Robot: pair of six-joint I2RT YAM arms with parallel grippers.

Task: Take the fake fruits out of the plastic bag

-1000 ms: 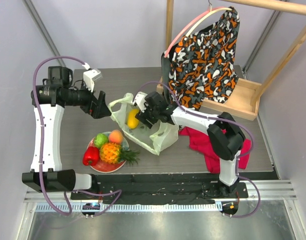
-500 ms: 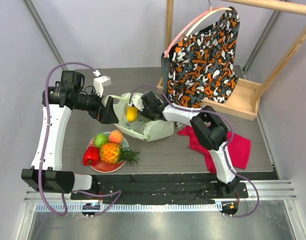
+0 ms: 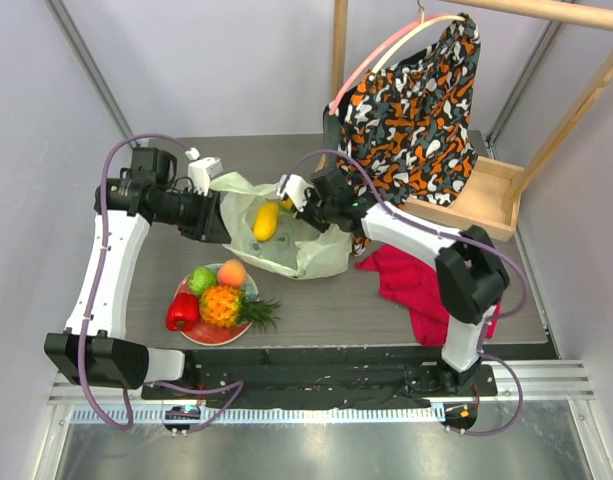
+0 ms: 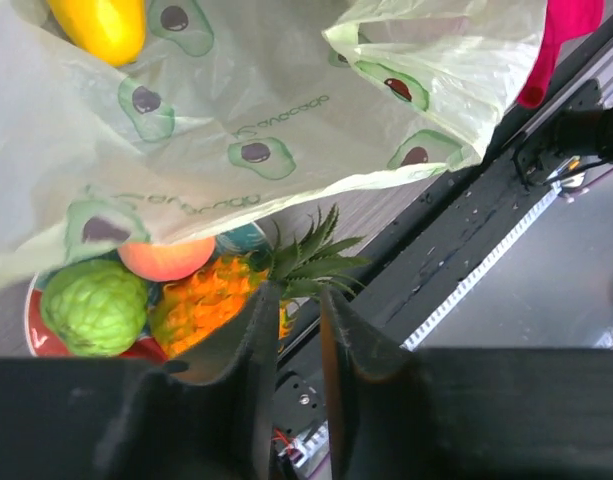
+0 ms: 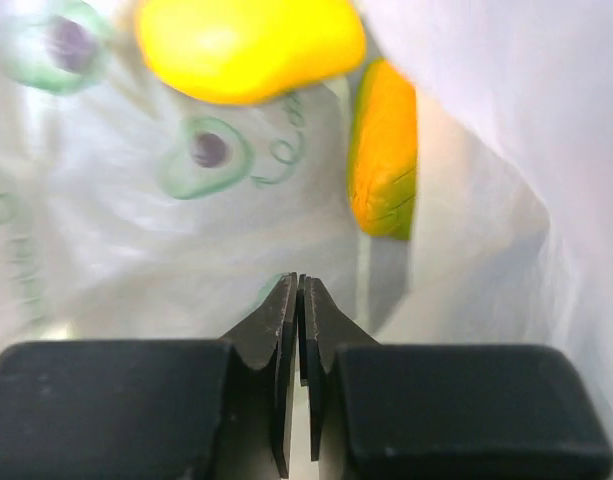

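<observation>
The plastic bag (image 3: pixel 291 255), pale with avocado prints, lies spread mid-table between my two grippers. A yellow mango (image 3: pixel 266 222) lies in it, also seen as the mango (image 5: pixel 246 45); an orange-green mango (image 5: pixel 384 150) sits beside it. Of the fake fruits, a pineapple (image 3: pixel 222 306), green fruit (image 3: pixel 201 280), peach (image 3: pixel 232 272) and red piece (image 3: pixel 182 312) rest on a round plate (image 3: pixel 208 337). My left gripper (image 3: pixel 218 218) is at the bag's left edge; its jaws stand narrowly apart with nothing between them, the left gripper (image 4: pixel 298 292) sitting above the bag (image 4: pixel 236 110). My right gripper (image 3: pixel 291 200) (image 5: pixel 299 278) is shut at the bag's upper right rim, film at its tips.
A red cloth (image 3: pixel 416 285) lies right of the bag. An orange-black-white garment (image 3: pixel 411 115) hangs from a hanger on a wooden rack (image 3: pixel 476 195) at the back right. The plate of fruits sits just in front of the bag, near the table's front edge.
My left gripper came right to the bag's edge and its jaws narrowed. My right gripper closed and moved up and right. The bag now lies wider and flatter.
</observation>
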